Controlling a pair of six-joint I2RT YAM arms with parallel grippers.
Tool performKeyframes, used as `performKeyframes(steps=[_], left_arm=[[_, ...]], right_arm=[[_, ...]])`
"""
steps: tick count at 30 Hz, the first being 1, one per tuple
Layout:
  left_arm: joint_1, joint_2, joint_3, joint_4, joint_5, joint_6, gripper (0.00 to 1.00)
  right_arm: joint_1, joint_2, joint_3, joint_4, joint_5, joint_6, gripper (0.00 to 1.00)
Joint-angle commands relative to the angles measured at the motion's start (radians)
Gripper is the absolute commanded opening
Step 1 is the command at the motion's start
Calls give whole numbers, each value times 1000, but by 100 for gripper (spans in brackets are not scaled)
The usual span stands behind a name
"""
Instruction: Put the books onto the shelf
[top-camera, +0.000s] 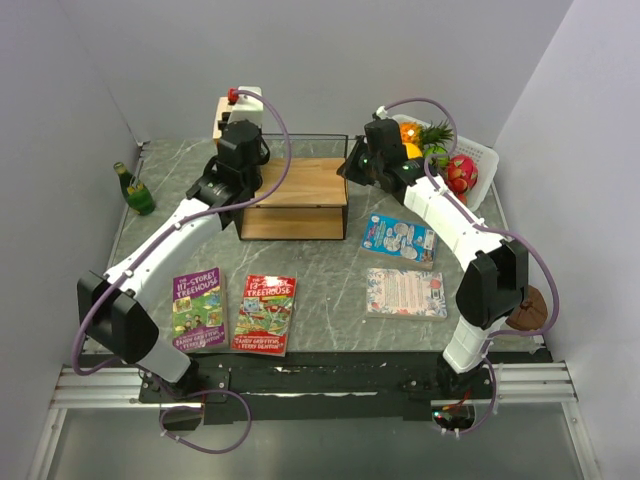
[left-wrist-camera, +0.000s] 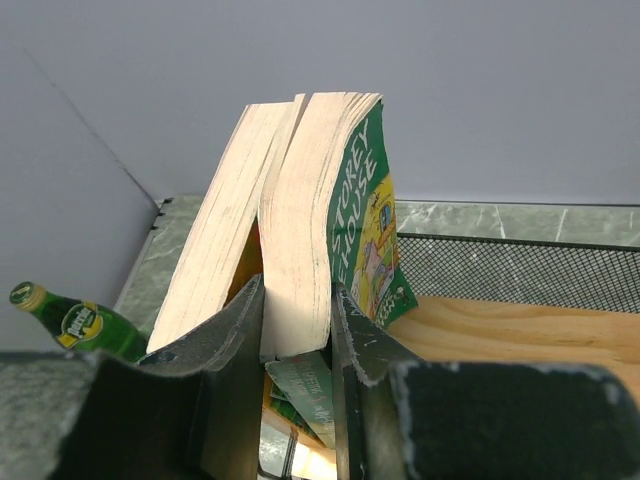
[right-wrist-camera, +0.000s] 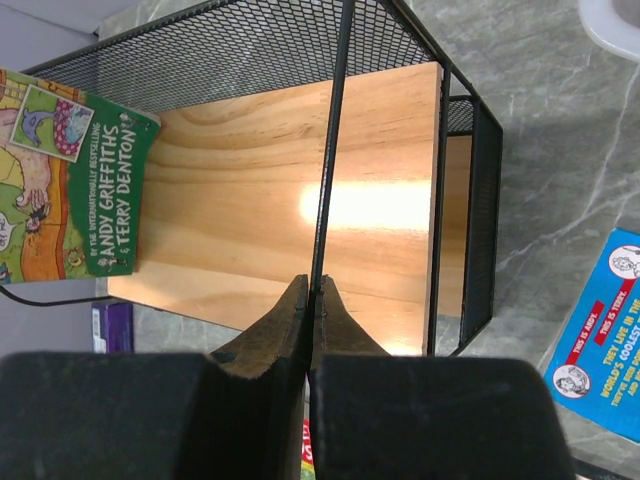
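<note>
**Operator:** Where is the book I'm working on?

**Spotter:** The green book (left-wrist-camera: 365, 230) stands upright between the fingers of your left gripper (left-wrist-camera: 297, 300). Its page edges face the wrist camera. The jaws are at a narrow gap, clamped on its page block. It sits over the left end of the shelf (left-wrist-camera: 520, 330), but I can't tell whether it touches the wood. Just outside the gripper's left finger, a second book (left-wrist-camera: 215, 250) leans away with its cover hidden.

**Operator:** And my right side?

**Spotter:** Your right gripper (right-wrist-camera: 309, 290) is pinched tight on the thin black wire of the shelf's top rim. The wire runs straight ahead from between its fingertips, and the wooden board lies below.

**Operator:** The other books?

**Spotter:** They lie flat on the table (top-camera: 330, 290), well back toward the arm bases. A purple book (top-camera: 198, 308) and a red book (top-camera: 265, 313) lie side by side behind your left gripper. A blue book (top-camera: 398, 238) and a pale pink book (top-camera: 405, 293) lie behind your right. A green bottle (top-camera: 135, 190) stands left of your left gripper. A white basket (top-camera: 485, 155) of fruit sits just right of your right gripper.
</note>
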Motion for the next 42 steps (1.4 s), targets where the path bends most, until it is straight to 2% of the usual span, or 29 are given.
performKeyframes(steps=[1, 9, 11, 16, 29, 40, 42], left_arm=[[-5, -9, 58, 68, -134, 57, 1], [-6, -3, 44, 0, -82, -41, 3], [-6, 0, 48, -19, -68, -104, 10], [-6, 6, 58, -64, -37, -136, 28], [-6, -17, 61, -53, -48, -110, 54], [-14, -39, 85, -70, -31, -117, 58], [-23, -42, 93, -69, -34, -110, 58]], right_arm=[[-1, -1, -46, -59, -8, -34, 0], [-2, -11, -59, -52, -13, -34, 0], [-2, -12, -57, -52, -14, -34, 0], [-1, -9, -45, -55, -17, -36, 0], [1, -4, -39, -62, -14, -36, 0], [-1, -9, -37, -63, -13, -41, 0], [-1, -12, -37, -63, -13, -41, 3]])
